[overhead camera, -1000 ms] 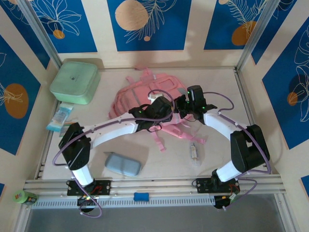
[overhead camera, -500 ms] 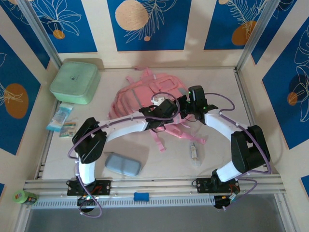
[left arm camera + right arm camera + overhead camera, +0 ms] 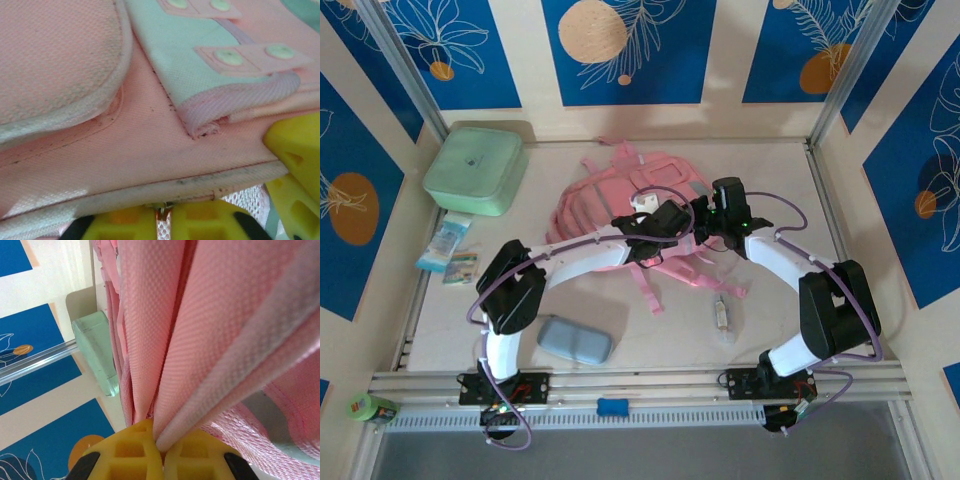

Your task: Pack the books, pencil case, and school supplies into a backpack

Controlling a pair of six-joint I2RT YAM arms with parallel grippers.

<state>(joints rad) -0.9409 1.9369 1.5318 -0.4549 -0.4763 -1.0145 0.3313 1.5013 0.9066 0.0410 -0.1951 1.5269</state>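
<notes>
Here, one backpack, one pencil case.

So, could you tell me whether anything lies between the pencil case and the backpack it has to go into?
Yes: the left arm stretches across the path between the pencil case and the backpack. The right tool is shut on its fabric, the left tool on its zipper pull, and no opening shows from above.

Both arms reach far toward the middle with elbows bowed outward, the left gripper and right gripper close together, each with jaws pinched tight.
</notes>
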